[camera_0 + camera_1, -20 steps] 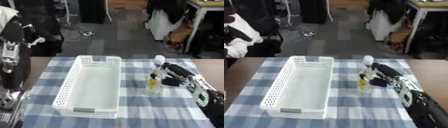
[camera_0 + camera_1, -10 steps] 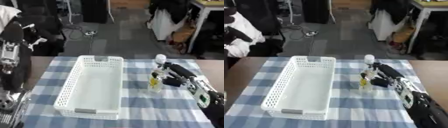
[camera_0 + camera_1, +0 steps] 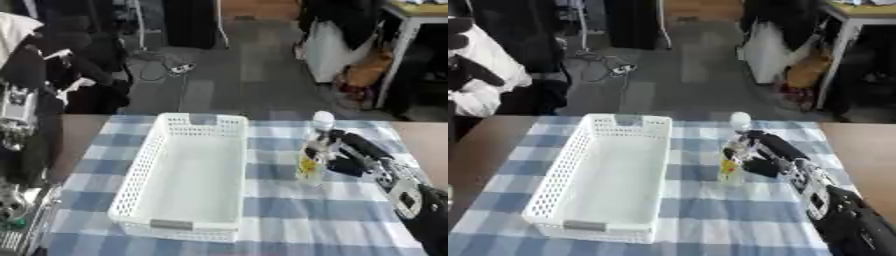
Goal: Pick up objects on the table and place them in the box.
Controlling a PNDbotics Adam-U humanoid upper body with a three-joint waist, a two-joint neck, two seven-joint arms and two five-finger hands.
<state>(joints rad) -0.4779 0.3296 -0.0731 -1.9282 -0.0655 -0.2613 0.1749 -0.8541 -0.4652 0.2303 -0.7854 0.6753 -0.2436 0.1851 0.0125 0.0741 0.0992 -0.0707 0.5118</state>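
**Empty basket, bottle in the right hand's reach**

A white perforated basket (image 3: 184, 175) lies lengthwise on the blue-and-white checked cloth (image 3: 289, 220) that covers the table. Nothing lies inside it; its floor shows bare from the near wall to the far one.

Just to the right of the basket, apart from its wall, a small clear bottle (image 3: 732, 162) stands upright on the cloth. It has a white round cap and a yellowish label or contents low on its body.

The right hand (image 3: 767, 157) comes in from the lower right, the black forearm with silver and white parts running diagonally up towards the bottle. Its fingers (image 3: 354, 142) extend along the bottle's right side, near the cap, and the hand sits right against the bottle. The fingers look to be curled round the bottle, though the view is too soft there to be sure that they close on it. The bottle's base appears to rest on the cloth.

The left arm (image 3: 22, 130) stands at the left edge of the left eye view, beside the table; its hand cannot be made out.
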